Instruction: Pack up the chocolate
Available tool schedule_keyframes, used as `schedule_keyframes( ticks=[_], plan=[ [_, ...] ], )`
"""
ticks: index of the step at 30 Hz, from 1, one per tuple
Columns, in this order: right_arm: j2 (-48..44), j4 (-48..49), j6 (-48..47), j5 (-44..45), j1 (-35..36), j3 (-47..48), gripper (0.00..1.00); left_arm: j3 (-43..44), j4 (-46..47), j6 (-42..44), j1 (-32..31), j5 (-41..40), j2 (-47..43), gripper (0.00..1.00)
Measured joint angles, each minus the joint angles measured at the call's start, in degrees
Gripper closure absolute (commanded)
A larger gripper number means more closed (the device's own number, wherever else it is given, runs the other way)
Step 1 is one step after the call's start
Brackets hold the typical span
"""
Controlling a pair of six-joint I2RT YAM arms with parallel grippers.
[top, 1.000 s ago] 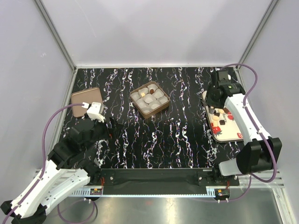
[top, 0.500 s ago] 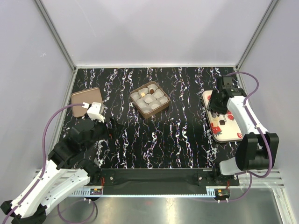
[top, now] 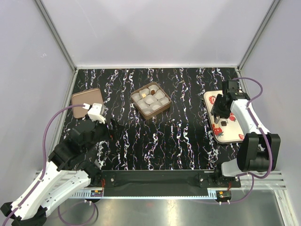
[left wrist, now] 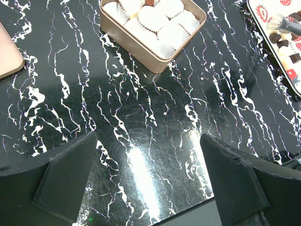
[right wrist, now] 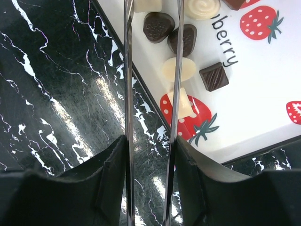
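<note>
Right gripper (right wrist: 151, 9) over tray (top: 235, 134) at right worktop edge, long thin tongs half closed astride dark heart chocolate (right wrist: 158, 26); whether it grips, cannot tell. Judgement: centre on one piece, avoid neighbours, lift straight over tray's left rim. Box (top: 150, 101) at worktop centre; open worktop between. Left gripper (left wrist: 146, 179) fully released, idle.

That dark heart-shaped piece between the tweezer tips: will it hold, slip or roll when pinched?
The dark heart-shaped piece looks rigid and glossy, so the thin metal tweezers may slip off its rounded sides. It lies flat on the tray, so it should slide rather than roll. If pushed, it would probably bump the neighbouring dark piece.
</note>
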Motion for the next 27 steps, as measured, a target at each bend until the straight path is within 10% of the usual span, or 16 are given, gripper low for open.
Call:
schedule_keyframes(
  ticks=[27],
  plan=[
    [0.1, -1.9, 1.3, -4.8, 5.4, 14.4, 0.72, 0.0, 0.0, 0.0, 0.0, 0.0, 0.0, 0.01]
  ],
)
